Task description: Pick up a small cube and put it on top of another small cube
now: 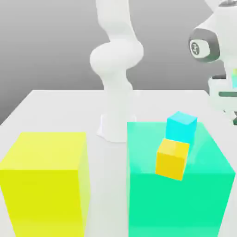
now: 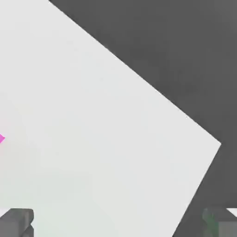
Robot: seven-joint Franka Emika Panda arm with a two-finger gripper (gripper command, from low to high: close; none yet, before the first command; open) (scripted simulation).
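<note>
**Pink cube off to one side of a wide, empty tool**

Nearest the hand camera, two dark grey fingertips point(image 2: 16, 222) of the tool point(image 2: 118, 224) stand far apart, one at each lower corner of that picture, with nothing between them: the tool is spread wide and carries nothing. Below them lies the plain white table point(image 2: 102, 120), whose corner juts out against the dark grey floor point(image 2: 185, 46).

A small plain magenta-pink cube point(image 2: 1, 138) is the thing to be picked up. Just a sliver of it peeks in at the picture's border at about nine o'clock from the middle of the hand view, resting on the table and well apart from the gap between the fingertips. So the cube lies off to one side of the tool, not beneath it. As a judgement, the tool has to travel sideways toward that sliver until the cube sits between the fingertips, and only then descend. Too little of the cube shows to tell how its faces are turned, so whether the wrist needs to rotate cannot be told.

From the exterior view, the white robot hand point(image 1: 222, 92) hangs at about three o'clock, above the table's far side. A large green block point(image 1: 178, 203) carries a small cyan cube point(image 1: 181, 126) and a small orange-yellow cube point(image 1: 172, 159), which appear to touch. A large yellow block point(image 1: 44, 185) stands at about eight o'clock.
</note>
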